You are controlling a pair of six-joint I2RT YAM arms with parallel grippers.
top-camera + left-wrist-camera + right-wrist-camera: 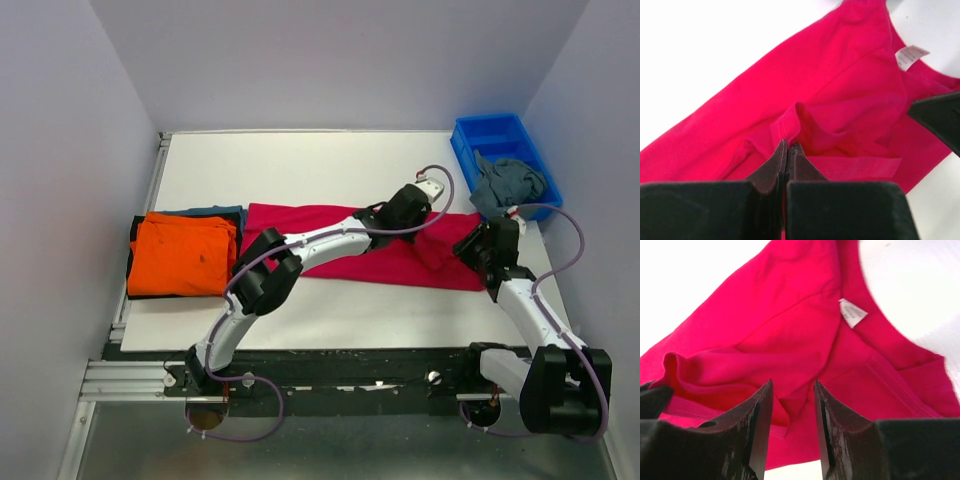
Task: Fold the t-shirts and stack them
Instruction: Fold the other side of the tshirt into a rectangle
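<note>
Crimson tee lies spread across the middle of the table, bunched up towards its right end, its neck with a white label facing the right side. Left gripper reaches across it and is clamped tight on a raised fold of the crimson cloth. Right gripper hangs just beside, jaws a narrow gap apart with crimson cloth showing through; whether they touch it I cannot tell. Orange tee sits folded at the table's left on a stack, with a blue tee edge and a black tee edge showing under it. Grey-blue tee lies crumpled in the bin at far right
</note>
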